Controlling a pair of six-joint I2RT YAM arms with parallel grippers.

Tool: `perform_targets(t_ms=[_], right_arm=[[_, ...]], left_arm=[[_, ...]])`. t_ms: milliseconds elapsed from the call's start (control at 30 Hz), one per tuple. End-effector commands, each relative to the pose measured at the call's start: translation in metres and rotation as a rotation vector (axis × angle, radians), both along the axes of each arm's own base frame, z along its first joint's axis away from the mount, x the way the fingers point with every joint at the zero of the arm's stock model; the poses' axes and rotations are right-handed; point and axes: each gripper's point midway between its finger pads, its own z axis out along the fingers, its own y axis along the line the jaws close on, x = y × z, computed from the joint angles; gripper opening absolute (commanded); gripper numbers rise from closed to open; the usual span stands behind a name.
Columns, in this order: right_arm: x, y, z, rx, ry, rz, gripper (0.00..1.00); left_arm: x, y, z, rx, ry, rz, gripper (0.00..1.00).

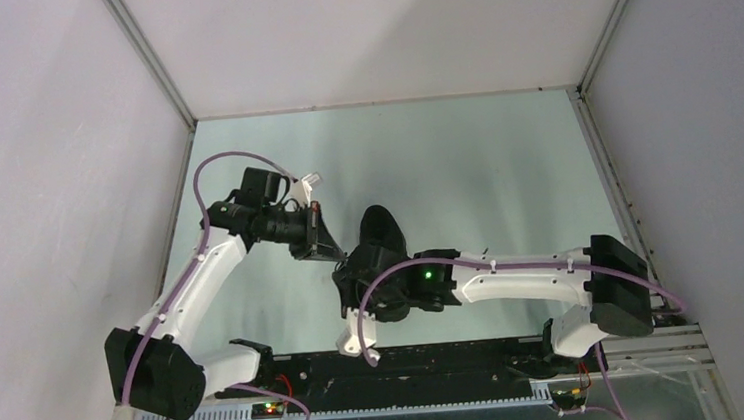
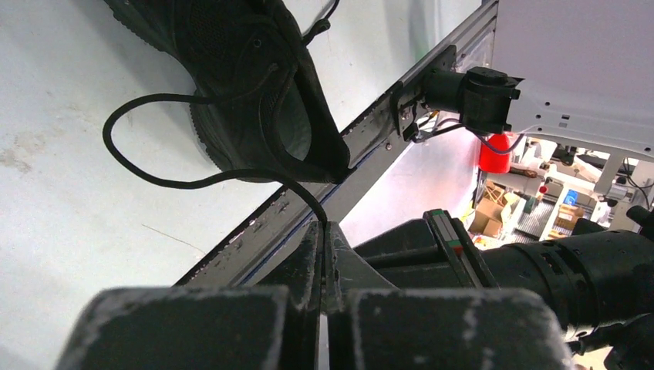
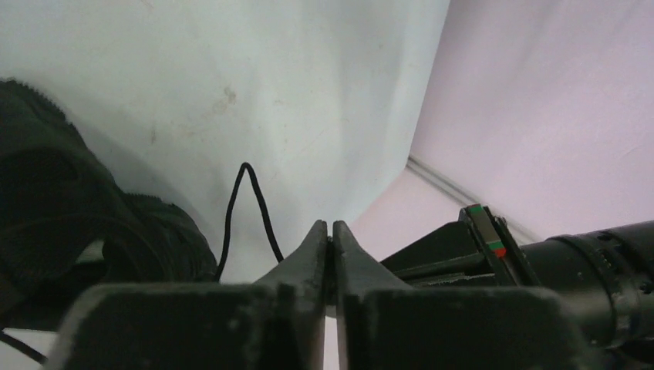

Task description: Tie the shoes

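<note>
Status: shoe (image 1: 380,231) untied, with no knot or bow visible in any view and loose lace hanging in the air; the job reads as early, with both ends being taken up and the crossing, the knot and the bow left to do. Left arm (image 1: 193,284): reaches from its base up and inward, forearm level, wrist turned toward the shoe. Left tool (image 2: 325,227): jaws closed, pinching the lace (image 2: 154,179), which leaves the shoe, sweeps out in a wide slack curve over the desk and comes back up into the fingertips. Shoe: one black low-top in the middle of the desk, between the two tools, toe pointing away from the bases in the top view; in the left wrist view its opening faces the camera. Right tool (image 3: 330,225): jaws pressed together just beside the shoe; a second strand (image 3: 251,196) rises from the shoe to a sharp peak and drops behind one finger (image 3: 297,266), so whether it is actually pinched cannot be told. Right arm (image 1: 524,278): stretched low and nearly straight from its base toward the left, wrist hanging over the near part of the shoe and hiding it from above.
</note>
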Motion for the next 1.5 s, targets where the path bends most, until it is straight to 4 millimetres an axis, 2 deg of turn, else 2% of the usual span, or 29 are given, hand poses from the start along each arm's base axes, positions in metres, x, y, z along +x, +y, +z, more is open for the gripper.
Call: perform_targets(t_ms=[0, 33, 67, 100, 133, 200, 233, 267, 300, 333, 367, 400, 433, 467, 500, 567, 633, 700, 833, 933, 1133, 1267, 1467], right_arm=[[0.005, 0.018, 0.03, 0.147, 0.008, -0.038, 0.0], [0.004, 0.017, 0.033, 0.157, 0.026, -0.045, 0.0], [0.002, 0.015, 0.043, 0.184, 0.071, -0.072, 0.0], [0.001, 0.011, 0.044, 0.182, 0.103, -0.092, 0.0], [-0.001, 0.007, 0.059, 0.229, 0.176, -0.146, 0.0], [-0.003, -0.004, 0.081, 0.295, 0.328, -0.247, 0.0], [-0.006, -0.009, 0.103, 0.338, 0.398, -0.271, 0.0], [-0.002, -0.015, 0.109, 0.37, 0.516, -0.357, 0.0], [-0.006, -0.019, 0.128, 0.417, 0.662, -0.423, 0.0], [0.006, -0.024, 0.14, 0.462, 0.741, -0.488, 0.0], [0.002, -0.023, 0.159, 0.495, 0.908, -0.536, 0.0], [0.019, -0.033, 0.163, 0.506, 0.985, -0.618, 0.0], [0.019, -0.028, 0.179, 0.525, 1.132, -0.659, 0.0], [0.033, -0.036, 0.178, 0.523, 1.195, -0.728, 0.0], [0.044, -0.036, 0.188, 0.538, 1.309, -0.767, 0.0], [0.055, -0.038, 0.195, 0.551, 1.442, -0.817, 0.0], [0.062, -0.038, 0.203, 0.578, 1.492, -0.822, 0.0], [0.063, -0.037, 0.208, 0.593, 1.504, -0.811, 0.0], [0.064, -0.034, 0.218, 0.632, 1.511, -0.785, 0.0], [0.068, -0.032, 0.225, 0.671, 1.521, -0.804, 0.0], [0.077, -0.028, 0.238, 0.745, 1.526, -0.825, 0.0], [0.083, -0.024, 0.246, 0.773, 1.527, -0.824, 0.0], [0.085, -0.02, 0.249, 0.777, 1.524, -0.815, 0.0]], left_arm=[[0.005, 0.0, 0.011, -0.03, -0.061, 0.014, 0.05], [0.008, 0.001, 0.012, -0.025, -0.082, 0.022, 0.14], [0.018, 0.005, 0.015, -0.013, -0.126, 0.042, 0.4], [0.024, 0.008, 0.018, -0.006, -0.152, 0.053, 0.49], [0.036, 0.016, 0.024, 0.014, -0.216, 0.069, 0.63], [0.051, 0.03, 0.041, 0.035, -0.374, 0.077, 0.69], [0.062, 0.033, 0.052, 0.036, -0.497, 0.069, 0.7], [0.062, 0.04, 0.06, 0.043, -0.598, 0.086, 0.69], [0.075, 0.042, 0.078, 0.044, -0.78, 0.082, 0.69], [0.068, 0.048, 0.078, 0.055, -0.883, 0.099, 0.69], [0.077, 0.049, 0.099, 0.041, -1.064, 0.12, 0.7], [0.07, 0.055, 0.094, 0.05, -1.139, 0.155, 0.71], [0.073, 0.056, 0.112, 0.03, -1.265, 0.182, 0.73], [0.067, 0.059, 0.111, 0.023, -1.319, 0.198, 0.73], [0.062, 0.055, 0.12, -0.006, -1.373, 0.182, 0.73], [0.046, 0.044, 0.122, -0.065, -1.382, 0.092, 0.71], [0.029, 0.03, 0.128, -0.155, -1.364, 0.002, 0.69], [0.023, 0.02, 0.131, -0.214, -1.347, -0.031, 0.68], [0.025, 0.001, 0.142, -0.258, -1.375, -0.074, 0.67], [0.02, -0.014, 0.159, -0.347, -1.402, -0.101, 0.64], [0.02, -0.023, 0.165, -0.369, -1.398, -0.136, 0.54], [0.016, -0.027, 0.175, -0.395, -1.406, -0.155, 0.5], [0.017, -0.029, 0.189, -0.409, -1.418, -0.145, 0.44]])
